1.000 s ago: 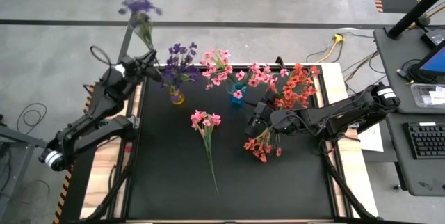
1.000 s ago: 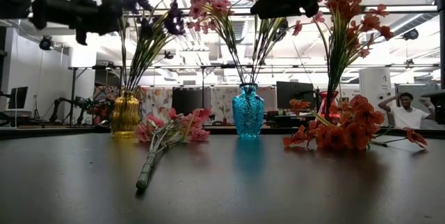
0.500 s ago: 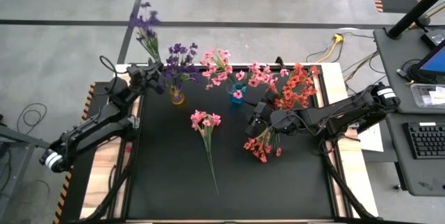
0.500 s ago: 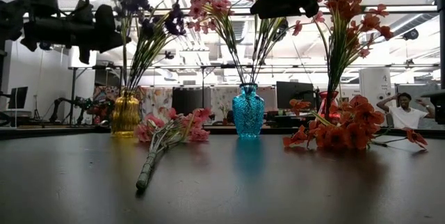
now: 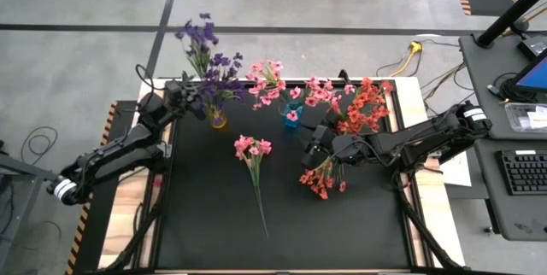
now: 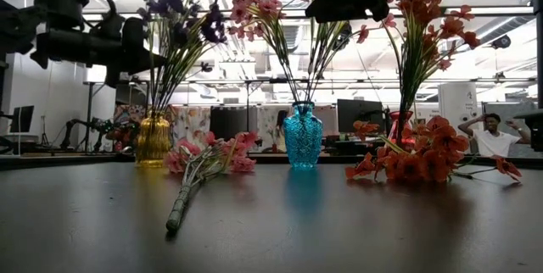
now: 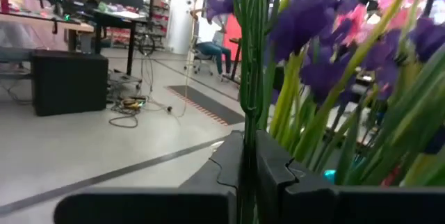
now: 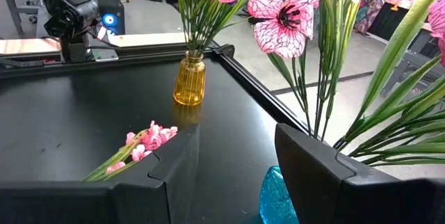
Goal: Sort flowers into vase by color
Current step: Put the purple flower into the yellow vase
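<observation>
Stems look light, thin and springy, so the lower bare stalk is the likely place to pinch. Left tool (image 5: 190, 93) is clenched on a purple sprig (image 5: 200, 39) just beside the yellow vase (image 5: 219, 119). Right tool (image 5: 308, 148), fingers apart and empty, hovers over the coral sprigs (image 5: 320, 178) lying on the tabletop (image 5: 205, 215), with a pink sprig (image 5: 253, 157) between them and that vase. No writing is legible.

- A black tabletop (image 5: 205, 215) with wooden edges lies under both claws.
- A keyboard (image 5: 523, 172) rests on a dark desk (image 5: 496, 104), well apart from the right claw, past the tabletop's edge.
- A laptop (image 5: 532, 74) stands on the same desk.
- A yellow plug (image 5: 415, 47) and cables lie on the grey floor (image 5: 85, 53).
- A person (image 6: 490, 137) stands in the room behind, arms raised.
</observation>
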